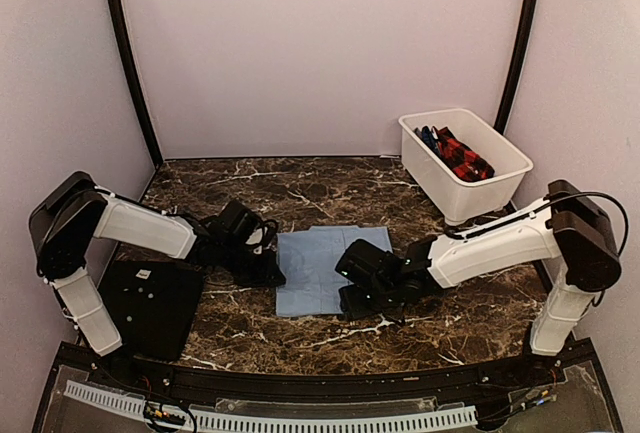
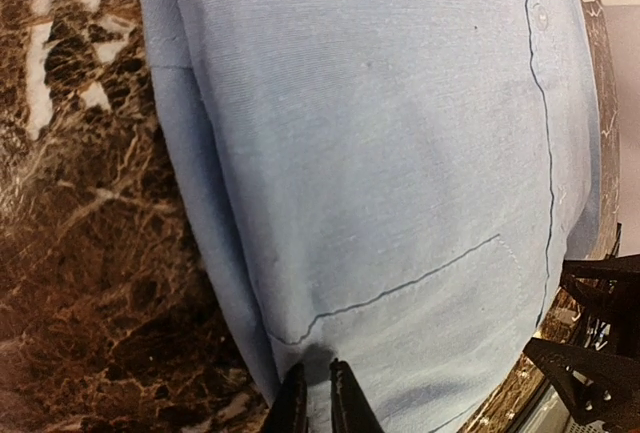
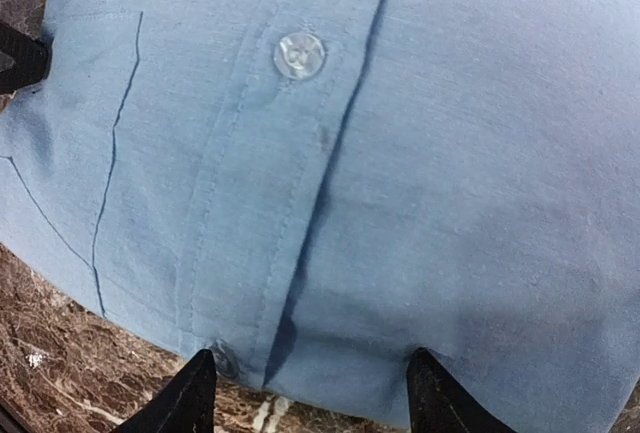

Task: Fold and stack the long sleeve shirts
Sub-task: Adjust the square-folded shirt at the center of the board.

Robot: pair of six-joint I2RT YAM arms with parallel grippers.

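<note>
Two arms reached in from the near edge of the marble table (image 1: 300, 178). Nearest me on the left lay a flat black mat (image 1: 150, 303), which I took for the spot where folded pieces would be stacked. Just beyond it, mid-table, sat the light-blue shirt (image 1: 320, 263), already folded into a rough rectangle with its button placket (image 3: 290, 203) and chest pocket (image 2: 420, 333) facing up.

The left gripper (image 2: 318, 391) was at the shirt's left edge by the pocket, its fingers pinched almost together. Whether they had cloth between them I could not tell. The right gripper (image 3: 310, 393) stood at the shirt's near edge, right of its middle, its fingers spread wide to either side of the placket and gripping nothing. It was placed, I'd guess, to take that side so both could move the bundle evenly.

Farthest off, at the back right, a white bin (image 1: 480, 198) held a red-black checked shirt (image 1: 462, 158) and a dark blue one (image 1: 428, 136), waiting their turn.
</note>
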